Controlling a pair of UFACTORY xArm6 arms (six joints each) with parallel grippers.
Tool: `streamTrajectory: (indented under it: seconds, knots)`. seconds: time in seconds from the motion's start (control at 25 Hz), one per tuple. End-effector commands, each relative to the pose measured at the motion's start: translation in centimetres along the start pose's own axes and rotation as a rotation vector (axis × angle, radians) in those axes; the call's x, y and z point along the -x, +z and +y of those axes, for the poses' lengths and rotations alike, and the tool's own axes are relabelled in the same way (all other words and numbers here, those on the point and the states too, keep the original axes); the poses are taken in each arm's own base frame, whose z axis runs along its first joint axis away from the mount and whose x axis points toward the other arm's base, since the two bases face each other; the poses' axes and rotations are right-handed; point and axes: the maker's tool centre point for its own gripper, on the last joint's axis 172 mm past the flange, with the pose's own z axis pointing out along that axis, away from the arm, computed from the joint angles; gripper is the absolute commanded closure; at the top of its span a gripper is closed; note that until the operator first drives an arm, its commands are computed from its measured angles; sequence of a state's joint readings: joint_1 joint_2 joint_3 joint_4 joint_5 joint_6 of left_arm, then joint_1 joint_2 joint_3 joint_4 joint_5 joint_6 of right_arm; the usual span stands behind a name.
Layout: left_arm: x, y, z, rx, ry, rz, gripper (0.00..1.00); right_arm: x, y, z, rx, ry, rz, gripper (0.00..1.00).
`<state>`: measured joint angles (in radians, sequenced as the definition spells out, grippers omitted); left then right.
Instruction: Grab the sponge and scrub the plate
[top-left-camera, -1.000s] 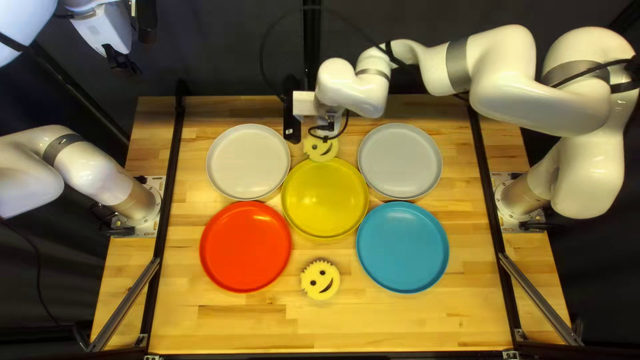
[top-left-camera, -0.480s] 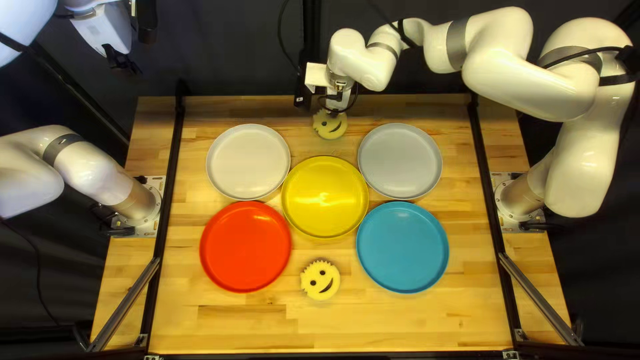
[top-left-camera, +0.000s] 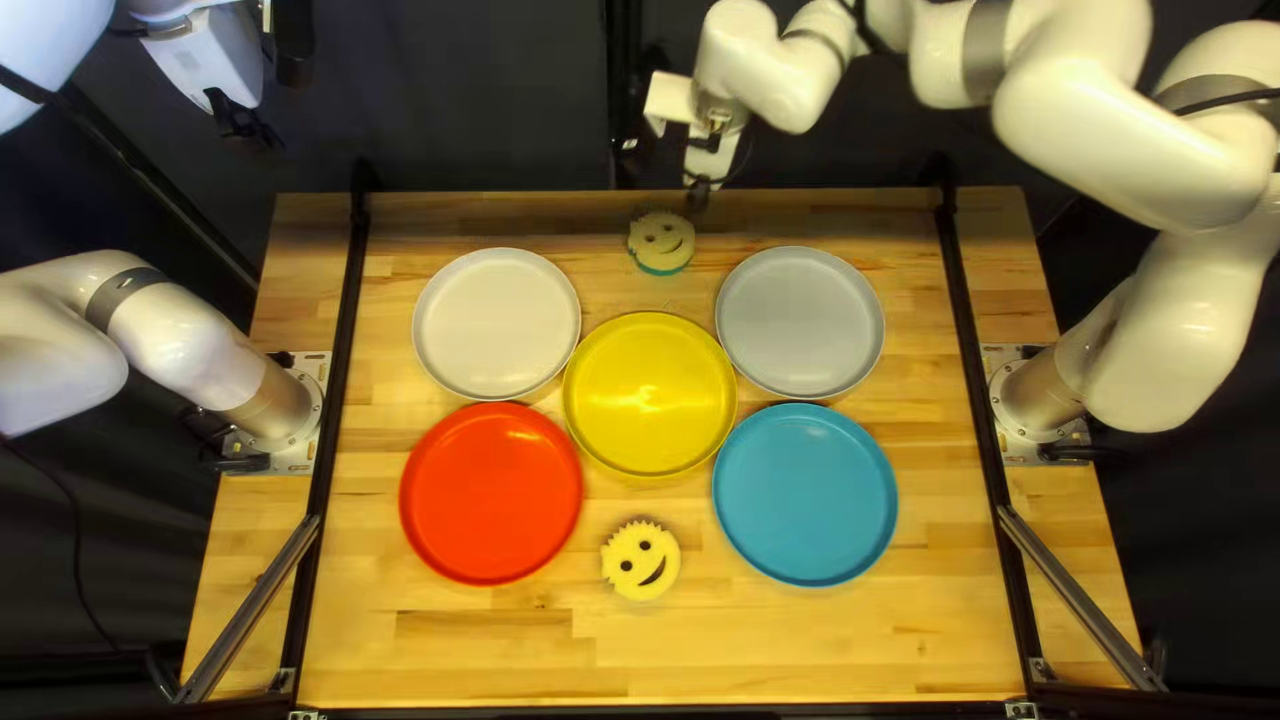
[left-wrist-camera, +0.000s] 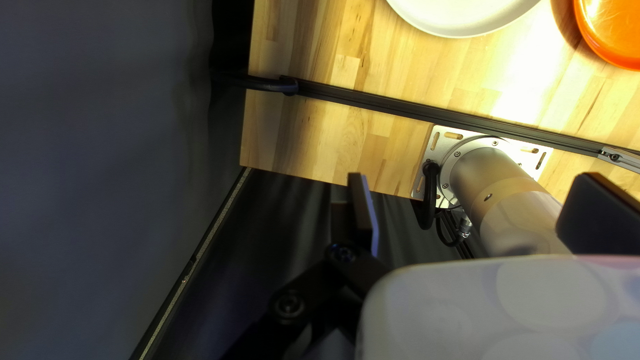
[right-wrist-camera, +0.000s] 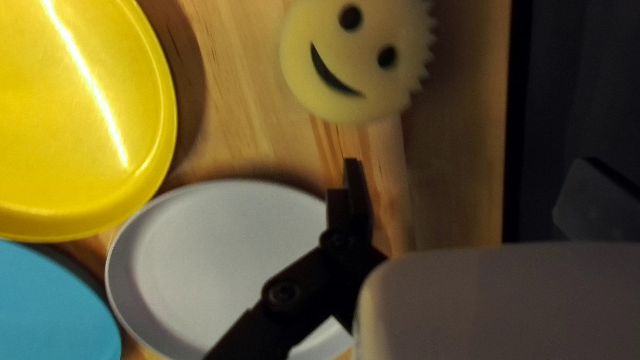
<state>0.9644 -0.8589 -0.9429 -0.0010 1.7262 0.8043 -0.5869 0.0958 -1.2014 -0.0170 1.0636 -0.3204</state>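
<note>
Sponge (top-left-camera: 662, 244) with a printed smile shows at upper centre of the top left view, between the white plate (top-left-camera: 496, 324) and the grey plate (top-left-camera: 800, 323), just beyond the yellow plate (top-left-camera: 650, 395). The right gripper (top-left-camera: 702, 180) hangs near it, fingers spread wide. A second sponge (top-left-camera: 640, 560) (grinning too) lies at lower centre, near the red plate (top-left-camera: 491, 494) and the blue plate (top-left-camera: 804, 495). At upper left, the left gripper (top-left-camera: 244, 123) hovers with its fingers well apart.
</note>
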Motion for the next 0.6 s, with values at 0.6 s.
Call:
streamTrajectory:
  seconds: [0.6]
  knots:
    - [0.0, 0.0, 0.0, 0.0, 0.0, 0.0, 0.0, 18.8, -13.9, 3.0, 0.063, 0.009, -0.053, 0.0]
